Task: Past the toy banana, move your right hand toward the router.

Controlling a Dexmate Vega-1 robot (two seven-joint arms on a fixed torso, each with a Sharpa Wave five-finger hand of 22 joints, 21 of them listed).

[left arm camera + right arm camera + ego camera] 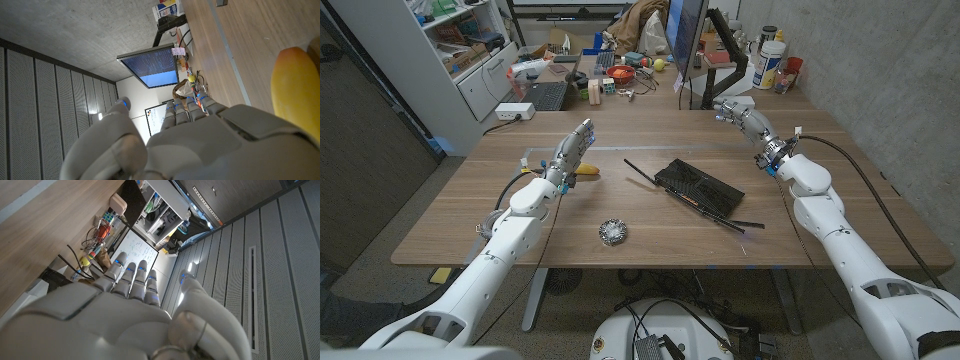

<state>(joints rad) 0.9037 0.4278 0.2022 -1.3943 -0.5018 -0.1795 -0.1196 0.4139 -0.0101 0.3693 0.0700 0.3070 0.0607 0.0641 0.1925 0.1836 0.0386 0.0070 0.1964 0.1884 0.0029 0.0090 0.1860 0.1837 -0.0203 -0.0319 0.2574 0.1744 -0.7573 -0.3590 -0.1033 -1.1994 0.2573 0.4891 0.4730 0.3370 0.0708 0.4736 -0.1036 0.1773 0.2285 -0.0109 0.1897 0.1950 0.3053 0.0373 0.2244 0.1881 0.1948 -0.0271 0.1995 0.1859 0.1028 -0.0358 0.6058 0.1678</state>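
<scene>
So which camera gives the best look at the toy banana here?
The head view: the toy banana lies on the table beside the left hand, placeable against the router. The left wrist view catches just a close yellow part. The right wrist view looks along the right hand.

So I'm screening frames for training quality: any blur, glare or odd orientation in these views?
Head view: sharp and evenly lit, router clear, soft shadows only. Left wrist view: turned, toy banana close and soft-edged, left hand blurry. Right wrist view: turned too, right hand out of focus up close, background crisper.
</scene>
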